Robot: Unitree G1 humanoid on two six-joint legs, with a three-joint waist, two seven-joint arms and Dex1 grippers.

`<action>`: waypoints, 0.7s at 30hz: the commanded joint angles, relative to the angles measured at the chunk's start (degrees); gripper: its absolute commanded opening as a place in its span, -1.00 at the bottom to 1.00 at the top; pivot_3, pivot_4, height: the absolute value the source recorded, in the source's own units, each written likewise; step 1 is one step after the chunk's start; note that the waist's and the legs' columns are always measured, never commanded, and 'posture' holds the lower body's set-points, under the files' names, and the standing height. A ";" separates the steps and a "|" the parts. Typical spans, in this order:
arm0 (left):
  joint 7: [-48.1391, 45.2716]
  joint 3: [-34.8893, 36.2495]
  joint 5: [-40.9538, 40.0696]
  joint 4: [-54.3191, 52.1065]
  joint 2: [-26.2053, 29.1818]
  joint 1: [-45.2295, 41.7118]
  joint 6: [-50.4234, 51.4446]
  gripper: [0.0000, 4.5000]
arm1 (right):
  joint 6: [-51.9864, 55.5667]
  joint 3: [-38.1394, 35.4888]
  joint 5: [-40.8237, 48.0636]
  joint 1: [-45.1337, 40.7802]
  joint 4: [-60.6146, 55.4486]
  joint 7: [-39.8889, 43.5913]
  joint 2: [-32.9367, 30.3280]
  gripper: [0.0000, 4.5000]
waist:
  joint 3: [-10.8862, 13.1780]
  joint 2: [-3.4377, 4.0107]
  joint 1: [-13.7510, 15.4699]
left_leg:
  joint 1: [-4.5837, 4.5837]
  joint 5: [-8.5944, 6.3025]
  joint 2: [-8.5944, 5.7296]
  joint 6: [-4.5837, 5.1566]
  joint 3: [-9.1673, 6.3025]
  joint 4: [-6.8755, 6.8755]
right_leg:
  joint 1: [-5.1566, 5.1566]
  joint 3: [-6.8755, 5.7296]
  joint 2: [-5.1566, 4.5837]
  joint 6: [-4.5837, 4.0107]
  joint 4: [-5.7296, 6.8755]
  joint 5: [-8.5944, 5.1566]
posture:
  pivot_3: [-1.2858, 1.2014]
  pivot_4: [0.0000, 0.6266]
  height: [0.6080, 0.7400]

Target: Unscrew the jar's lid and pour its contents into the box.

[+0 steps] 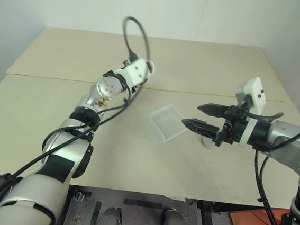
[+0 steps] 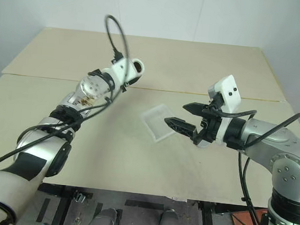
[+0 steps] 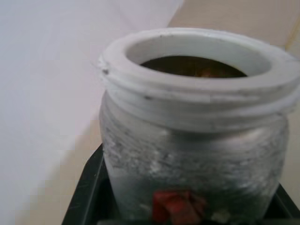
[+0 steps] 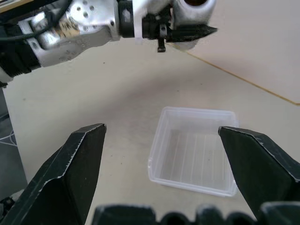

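Left pincer (image 4: 190,30) clamped shut, raised; right pincer (image 1: 201,117) spread wide.

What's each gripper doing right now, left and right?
Left gripper: shut on the jar, lid already off.
Right gripper: open, holding nothing, fingers wide near the box.
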 commanded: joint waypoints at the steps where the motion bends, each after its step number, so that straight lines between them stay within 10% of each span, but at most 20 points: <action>1: -1.07 3.90 -5.21 -10.94 0.39 2.33 14.19 -0.14 | -1.51 -1.11 1.08 0.28 -1.12 -1.03 0.37 0.99 | 0.00 0.00 -0.34 | 0.02 0.00 0.01 0.00 -0.01 0.00 | 0.01 0.00 0.01 0.00 0.01 0.00 | 0.03 -0.52 1.00; 14: 3.12 1.71 -3.16 -22.40 -0.22 11.85 12.97 -0.14 | -2.60 1.75 -0.37 -2.17 -0.03 -1.81 0.54 0.99 | -0.01 0.01 -1.13 | 0.19 0.05 0.00 -0.07 -0.01 0.00 | 0.09 0.01 0.02 -0.03 0.01 0.02 | 0.03 -0.52 1.00; 21: 20.70 -24.76 34.12 -10.38 12.32 -0.25 -27.05 -0.14 | -2.21 2.54 -0.47 -2.97 1.88 3.31 -4.64 0.99 | 0.00 -0.01 -0.15 | 0.13 0.06 -0.01 -0.09 0.01 -0.02 | 0.06 0.01 0.02 -0.04 -0.22 0.04 | 0.03 -0.52 1.00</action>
